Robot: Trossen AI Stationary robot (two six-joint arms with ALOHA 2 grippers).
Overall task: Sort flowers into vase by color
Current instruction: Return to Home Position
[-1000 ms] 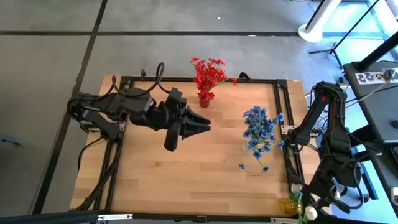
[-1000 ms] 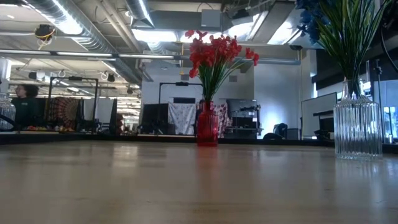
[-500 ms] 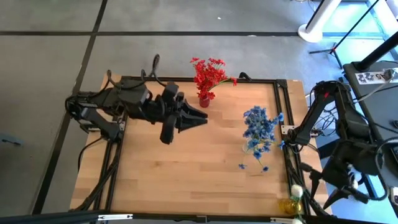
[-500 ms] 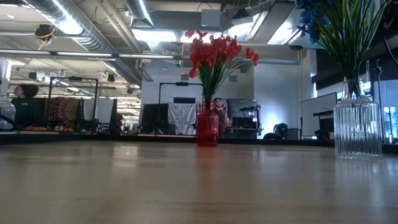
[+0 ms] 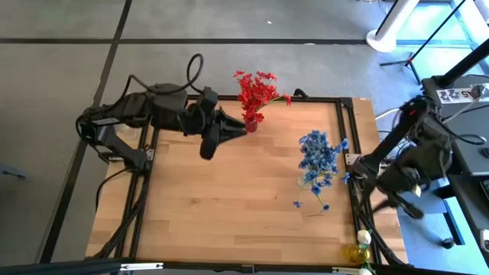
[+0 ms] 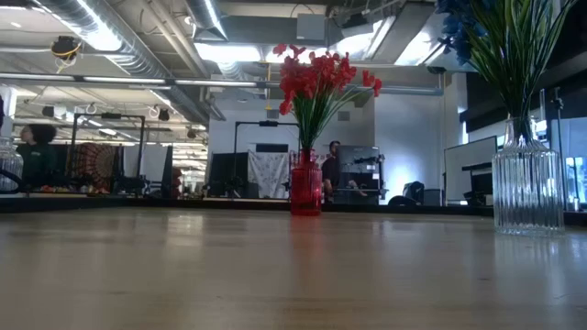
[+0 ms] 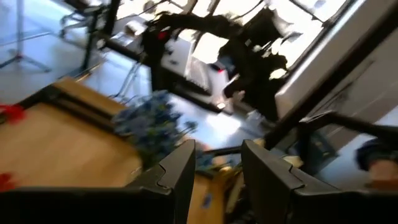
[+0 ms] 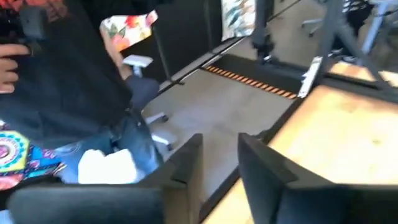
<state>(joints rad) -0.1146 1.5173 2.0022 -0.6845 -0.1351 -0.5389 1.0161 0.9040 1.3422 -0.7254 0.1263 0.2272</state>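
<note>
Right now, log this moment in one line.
left arm: raised, near red vase, jaws open | right arm: over table right edge, jaws open | held: nothing

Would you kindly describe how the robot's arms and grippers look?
The left arm and right arm are dark, jointed links. A black cable loops off the left one. The left gripper and right gripper each end in two flat dark fingers. No markings are readable.

Left fingers (image 7: 177, 182) — right fingers (image 8: 184, 174) — slightly apart

Grey floor (image 5: 61, 92) with dark seams, silver ceiling ducts (image 6: 138, 60), bright strip lights (image 6: 96, 37), black-framed wooden table (image 5: 229, 214).
</note>
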